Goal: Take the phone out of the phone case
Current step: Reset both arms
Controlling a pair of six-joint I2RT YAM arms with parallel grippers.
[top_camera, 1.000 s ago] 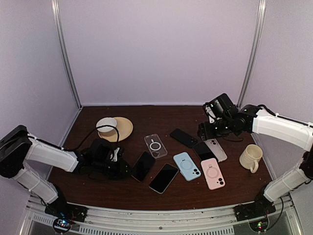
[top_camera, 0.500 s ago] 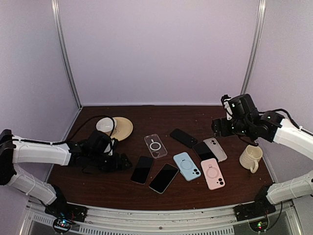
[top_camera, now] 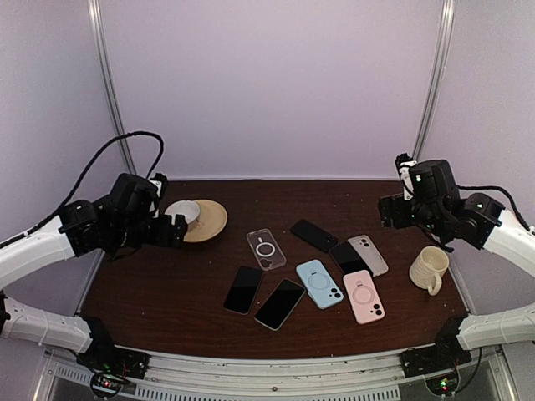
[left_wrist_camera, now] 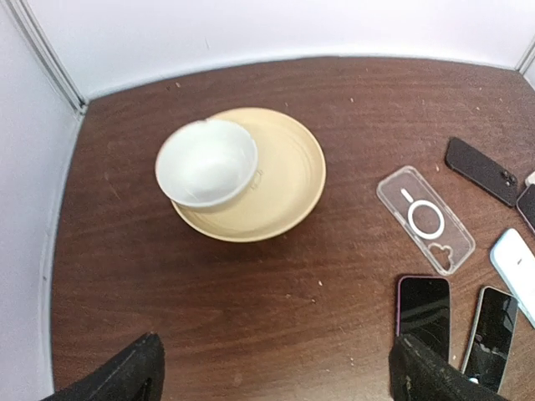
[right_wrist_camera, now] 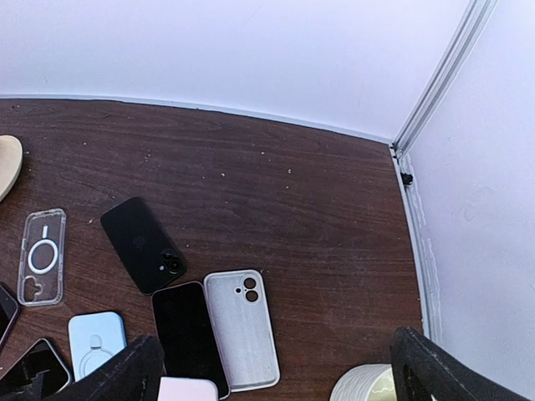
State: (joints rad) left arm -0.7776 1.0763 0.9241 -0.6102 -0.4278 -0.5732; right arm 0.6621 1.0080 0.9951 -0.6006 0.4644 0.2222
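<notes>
Table (top_camera: 167, 292): dark brown wood grain, flecked with pale crumbs (clearest in the wrist views).
Room: pale lilac walls (top_camera: 267, 83) on three sides, with a metal post (top_camera: 113, 92) at each far corner.
Phone (top_camera: 243, 289): face up near the middle of the near edge, with a purplish rim round its dark screen (whether that rim is a case, I cannot tell). A second dark phone (top_camera: 279, 303) lies just beside it on the right. Neither arm touches either one.
Left fingers (left_wrist_camera: 138, 372): spread wide apart, holding nothing, raised near the far-left corner.
Right fingers (right_wrist_camera: 435, 368): also wide apart, holding nothing, raised above the right edge.
Top view alone: shows the whole mug (top_camera: 430, 269) near the right edge and the whole pink case (top_camera: 364, 296) beside a blue case (top_camera: 319, 283).
Left wrist view: shows the white bowl (left_wrist_camera: 206, 162) sitting on the left part of the yellow plate (left_wrist_camera: 284, 180). The ring in the clear case (left_wrist_camera: 425, 219) is also plain here.
Right wrist view: shows the camera holes in the grey case (right_wrist_camera: 240, 327) and the lenses on the black phone back (right_wrist_camera: 142, 243). Only the mug's rim is in this view.
</notes>
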